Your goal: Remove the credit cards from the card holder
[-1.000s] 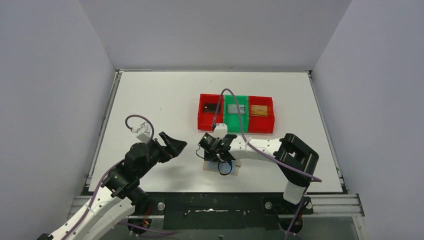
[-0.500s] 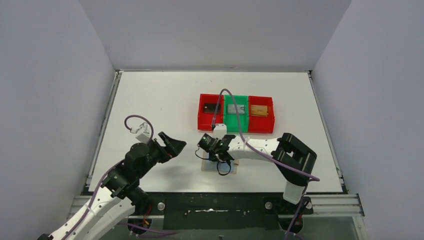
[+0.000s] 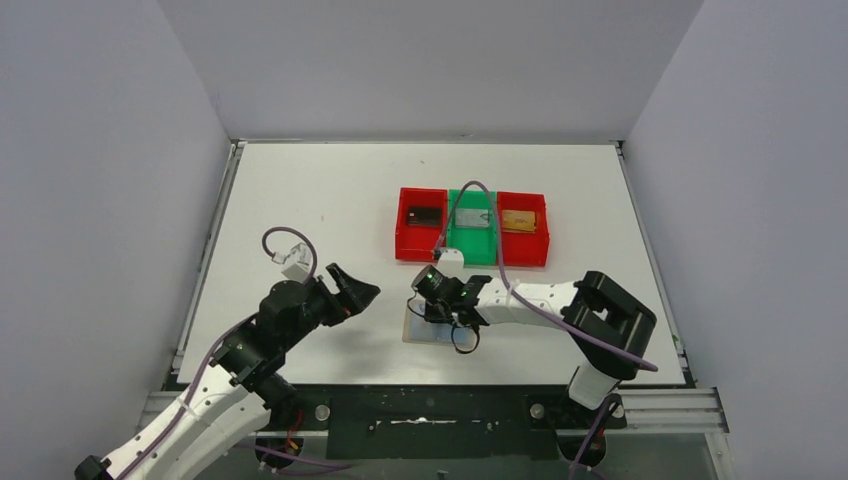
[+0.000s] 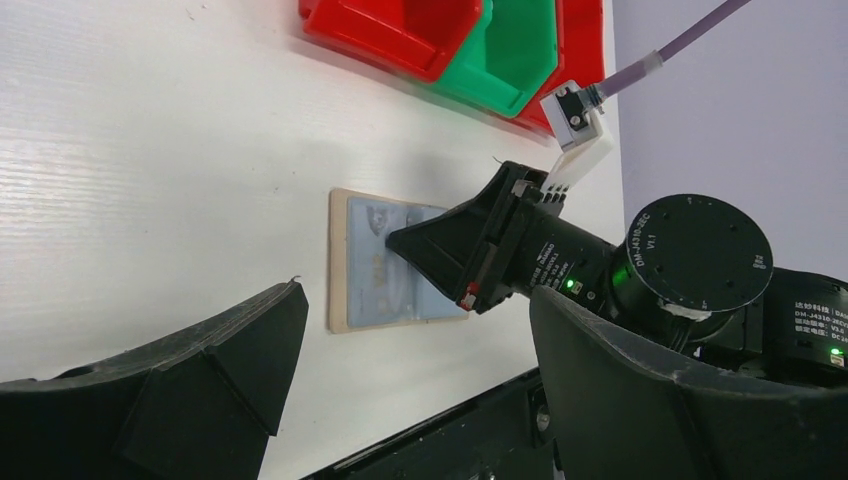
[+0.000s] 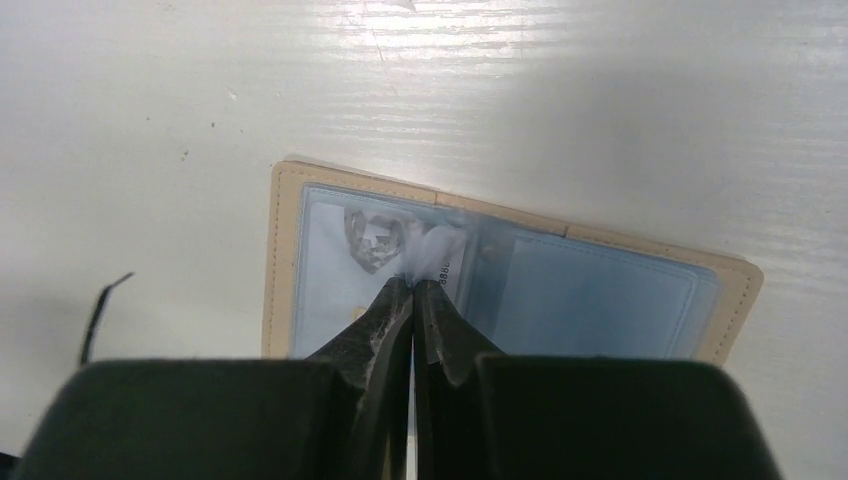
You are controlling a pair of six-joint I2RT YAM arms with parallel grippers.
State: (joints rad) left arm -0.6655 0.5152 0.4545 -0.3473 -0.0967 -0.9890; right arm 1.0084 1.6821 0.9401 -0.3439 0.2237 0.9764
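The card holder (image 5: 600,290) lies open on the surface (image 5: 600,100) near its near edge. The right hand (image 5: 413,287) is closed, tips pressed on an inner panel beside the fold, possibly pinching something there. The left hand (image 3: 358,285) hangs open, left of the holder.

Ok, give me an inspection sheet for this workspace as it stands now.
Surface: white table.
Job's things: card holder open flat near the front edge, a card under one clear pocket; cards lying in the red and green trays.
Clutter: nothing seen.
Grippers: right gripper shut, tips on the card holder; left gripper open, apart from it.
Cables: purple cables on both arms.
Surroundings: grey walls.
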